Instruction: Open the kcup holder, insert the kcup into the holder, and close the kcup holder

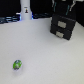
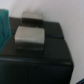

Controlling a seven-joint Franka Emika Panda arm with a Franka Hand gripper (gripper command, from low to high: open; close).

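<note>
The kcup holder (image 1: 62,26) is a black boxy block with two stacked grey panels, standing at the back on the exterior view's right. In the wrist view the kcup holder (image 2: 37,50) fills most of the frame, its two grey panels (image 2: 31,35) seen close up. My gripper (image 1: 63,8) hangs dark and blurred just above the holder; its fingers can just be made out. The kcup (image 1: 17,64), a tiny green pod with a white rim, lies on the white table near the front on the exterior view's left, far from the gripper.
A white bottle-like object (image 1: 25,11) stands at the back on the exterior view's left, against a dark backdrop. The white table (image 1: 45,55) spreads between the pod and the holder. A teal shape (image 2: 4,27) shows at the wrist view's edge.
</note>
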